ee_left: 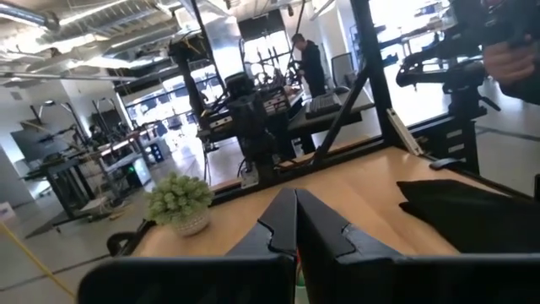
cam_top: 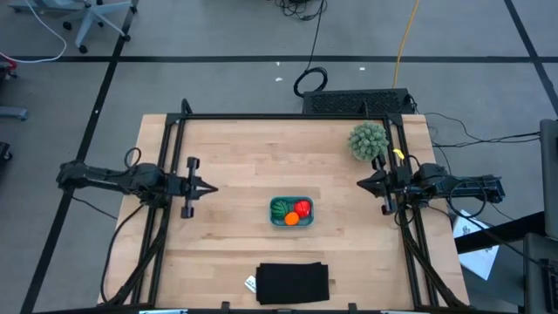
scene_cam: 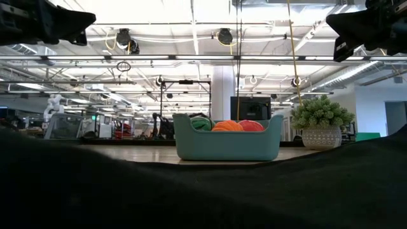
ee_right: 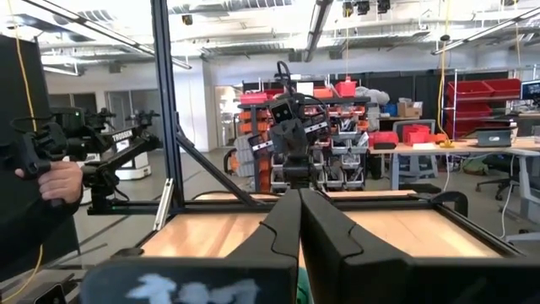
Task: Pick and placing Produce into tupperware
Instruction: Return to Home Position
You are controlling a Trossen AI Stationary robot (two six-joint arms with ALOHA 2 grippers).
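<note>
The teal tupperware (cam_top: 291, 212) stands near the middle of the table and shows in the low view (scene_cam: 227, 144) too. Inside it lie the produce: a dark green striped ball (cam_top: 280, 208), a red piece (cam_top: 302, 208) and an orange ball (cam_top: 291, 220). My left gripper (cam_top: 214, 187) hovers shut over the table's left side, well left of the tupperware, its fingers together in the left wrist view (ee_left: 295, 221). My right gripper (cam_top: 360, 183) hovers shut over the right side, fingers together (ee_right: 299, 221). Both are empty.
A pale green spiky ball in a pot (cam_top: 369, 139) stands at the far right corner. A flat black rectangle (cam_top: 293, 283) lies at the near edge, with a small white tag (cam_top: 250, 283) beside it. A person's hand (ee_right: 59, 180) holds a device beyond the table.
</note>
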